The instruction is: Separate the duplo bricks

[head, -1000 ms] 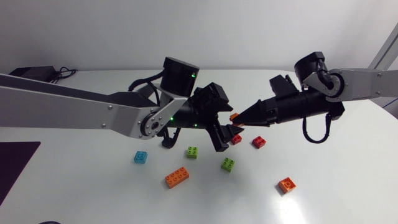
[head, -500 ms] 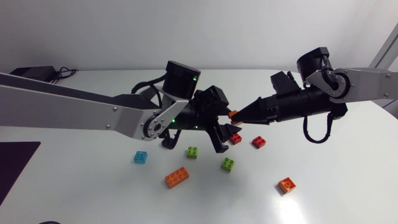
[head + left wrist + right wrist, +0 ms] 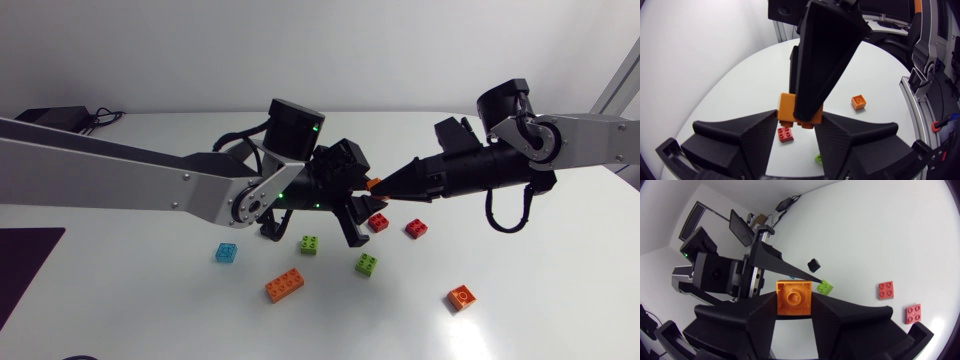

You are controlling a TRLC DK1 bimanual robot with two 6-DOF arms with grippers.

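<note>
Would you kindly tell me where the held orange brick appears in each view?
Head view: orange brick mid-air near centre.
Left wrist view: orange brick between the fingers, partly covered.
Right wrist view: orange brick between the fingers.
Landmark: red brick lying beneath it.

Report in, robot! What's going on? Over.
Right gripper shut on orange brick. Left gripper right at it, grip unclear. Loose bricks on table, none in the way.

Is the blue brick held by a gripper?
No, the blue brick lies on the table, with nothing touching it.
</note>
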